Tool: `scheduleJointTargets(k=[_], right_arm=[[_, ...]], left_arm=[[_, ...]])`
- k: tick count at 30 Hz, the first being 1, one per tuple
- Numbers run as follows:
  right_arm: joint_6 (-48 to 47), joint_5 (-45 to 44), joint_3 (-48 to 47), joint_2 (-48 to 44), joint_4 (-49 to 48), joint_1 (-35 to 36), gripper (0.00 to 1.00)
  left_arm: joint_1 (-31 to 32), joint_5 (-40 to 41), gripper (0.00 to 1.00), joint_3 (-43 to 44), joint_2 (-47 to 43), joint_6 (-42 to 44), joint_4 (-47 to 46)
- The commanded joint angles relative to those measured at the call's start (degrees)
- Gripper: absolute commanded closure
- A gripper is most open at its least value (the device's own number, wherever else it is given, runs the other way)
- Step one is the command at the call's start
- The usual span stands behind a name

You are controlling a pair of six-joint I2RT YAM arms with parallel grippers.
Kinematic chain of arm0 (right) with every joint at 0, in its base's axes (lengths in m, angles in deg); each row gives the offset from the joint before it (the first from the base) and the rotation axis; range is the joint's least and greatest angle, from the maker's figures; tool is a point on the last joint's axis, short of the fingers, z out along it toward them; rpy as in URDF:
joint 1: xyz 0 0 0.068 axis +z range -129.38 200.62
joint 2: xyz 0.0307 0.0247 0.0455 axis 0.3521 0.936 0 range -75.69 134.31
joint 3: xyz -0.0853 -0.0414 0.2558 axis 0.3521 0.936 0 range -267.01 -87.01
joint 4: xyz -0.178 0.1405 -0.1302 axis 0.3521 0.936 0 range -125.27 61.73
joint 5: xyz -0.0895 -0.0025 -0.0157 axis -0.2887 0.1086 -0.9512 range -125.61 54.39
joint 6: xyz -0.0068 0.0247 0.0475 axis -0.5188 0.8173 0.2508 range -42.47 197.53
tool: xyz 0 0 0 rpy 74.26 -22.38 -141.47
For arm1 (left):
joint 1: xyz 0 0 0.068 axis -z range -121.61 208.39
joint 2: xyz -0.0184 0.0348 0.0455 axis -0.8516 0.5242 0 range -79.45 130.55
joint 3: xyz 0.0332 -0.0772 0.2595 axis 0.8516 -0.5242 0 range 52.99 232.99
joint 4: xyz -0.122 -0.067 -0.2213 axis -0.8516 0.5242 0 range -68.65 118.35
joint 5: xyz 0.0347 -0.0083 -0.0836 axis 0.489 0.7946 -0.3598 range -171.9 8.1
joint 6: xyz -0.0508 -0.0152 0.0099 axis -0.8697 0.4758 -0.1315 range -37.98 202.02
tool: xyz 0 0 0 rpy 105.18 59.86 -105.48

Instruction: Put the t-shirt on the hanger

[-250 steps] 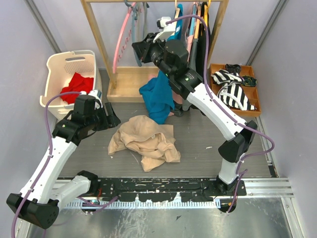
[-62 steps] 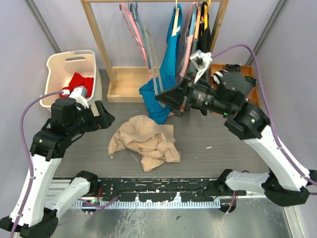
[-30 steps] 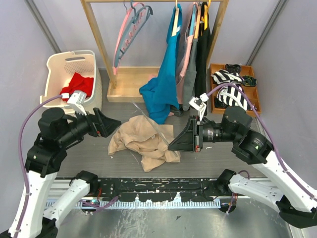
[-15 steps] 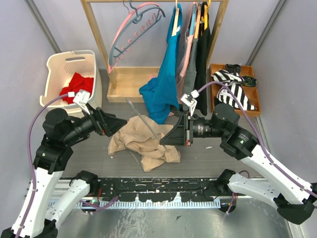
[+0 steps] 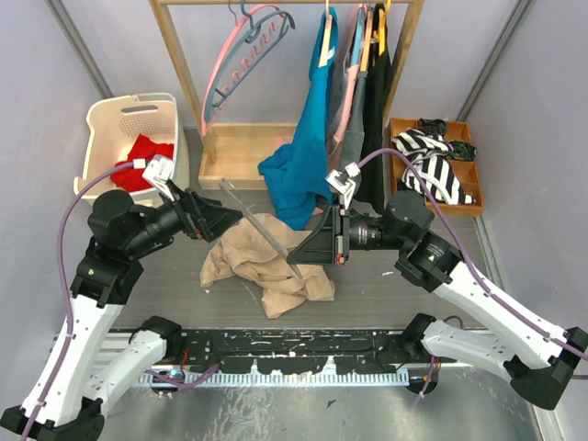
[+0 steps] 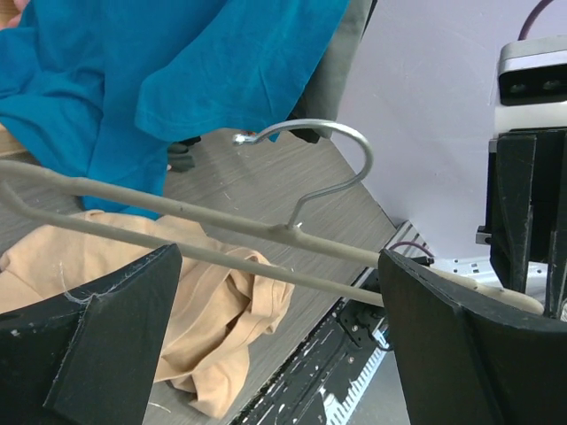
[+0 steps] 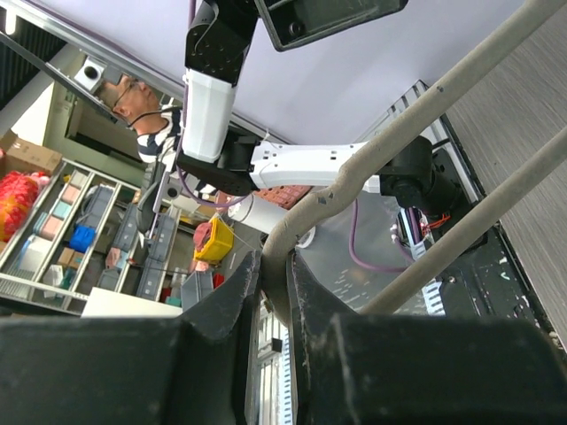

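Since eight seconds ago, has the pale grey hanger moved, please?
Yes. The hanger has come away from the wooden rack toward the near edge, over the t-shirt.

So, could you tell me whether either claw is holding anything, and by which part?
The right claw grips the thin pale grey plastic hanger by the rounded end of one arm; the left claw is open, holding nothing.

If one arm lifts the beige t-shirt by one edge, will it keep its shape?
Probably not: the t-shirt lies crumpled in soft folds, so it should sag limp from a single grip. It looks thin, so it is likely light. Its folds overlap, so the open left end effector may pinch several layers together.
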Motion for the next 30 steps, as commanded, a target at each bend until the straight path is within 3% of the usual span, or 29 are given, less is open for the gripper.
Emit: scheduleJointTargets(k=[1, 10, 15, 19, 22, 28, 30], right_arm=[[1.6, 1.1, -0.2, 0.9, -8.6, 0.6, 0.99], [2.8, 1.0, 0.0, 3.8, -13.0, 2.2, 0.99], [3.3, 0.8, 0.1, 5.1, -14.7, 3.4, 0.99], [3.4, 0.6, 0.6, 5.8, -15.5, 3.9, 0.99], [3.4, 0.5, 1.3, 5.9, -15.8, 3.9, 0.99], [3.0, -0.1, 1.7, 6.3, -14.8, 3.8, 0.99], [1.7, -0.5, 1.0, 6.3, -11.4, 3.9, 0.91]], left_arm=[[1.3, 1.4, 0.00, 0.2, 0.8, 1.0, -4.3], [5.4, 6.3, 0.03, 0.6, 3.4, 3.1, -4.9], [7.7, 9.5, 0.10, 0.5, 4.8, 4.0, -5.2], [8.5, 10.9, 0.28, 1.1, 5.8, 4.3, -5.0], [8.6, 11.0, 0.47, 1.8, 6.3, 4.6, -4.4], [8.7, 12.7, 0.68, 3.8, 7.0, 6.1, -0.8], [8.7, 13.6, 0.73, 5.1, 7.5, 7.0, 1.4]])
